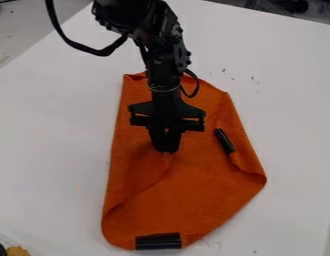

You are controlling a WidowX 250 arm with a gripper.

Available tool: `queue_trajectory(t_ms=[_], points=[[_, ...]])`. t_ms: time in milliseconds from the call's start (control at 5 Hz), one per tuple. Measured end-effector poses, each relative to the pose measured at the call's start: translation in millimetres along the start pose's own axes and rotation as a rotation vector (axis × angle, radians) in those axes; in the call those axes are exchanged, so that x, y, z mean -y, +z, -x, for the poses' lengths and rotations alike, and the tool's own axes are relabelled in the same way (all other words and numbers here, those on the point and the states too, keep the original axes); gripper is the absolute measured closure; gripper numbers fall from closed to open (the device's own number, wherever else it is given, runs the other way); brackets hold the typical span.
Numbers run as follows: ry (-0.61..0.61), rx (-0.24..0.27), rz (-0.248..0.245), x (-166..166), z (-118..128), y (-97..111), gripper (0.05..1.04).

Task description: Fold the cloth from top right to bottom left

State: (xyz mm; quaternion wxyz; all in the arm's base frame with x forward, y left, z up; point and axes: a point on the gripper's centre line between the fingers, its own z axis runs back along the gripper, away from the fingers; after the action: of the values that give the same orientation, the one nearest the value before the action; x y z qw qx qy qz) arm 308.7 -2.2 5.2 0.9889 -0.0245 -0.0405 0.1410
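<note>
Gripper (166, 149) clenched on a cloth (201, 195) flap, mid-cloth. Cloth lies on the table (47, 135), running 12 to 6 o'clock. Shallow pinch could slip; dragging toward 7 could bunch the curl at 4.

Is an orange cloth (201, 200) with black strips on its edges, soft and matte. Lies partly folded on a white tabletop (54, 140), longer than wide in the camera view, turned inward along both long sides, rounded at the bottom.
</note>
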Motion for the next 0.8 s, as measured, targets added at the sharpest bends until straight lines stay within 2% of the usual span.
queue_trajectory(t_ms=[200,400,600,800], points=[[0.002,0.012,-0.029,2,1,3,0.975],[0.0,0.053,-0.042,14,7,16,1.007],[0.034,0.114,-0.063,11,10,32,1.011],[0.08,0.152,-0.072,-10,19,43,1.011]])
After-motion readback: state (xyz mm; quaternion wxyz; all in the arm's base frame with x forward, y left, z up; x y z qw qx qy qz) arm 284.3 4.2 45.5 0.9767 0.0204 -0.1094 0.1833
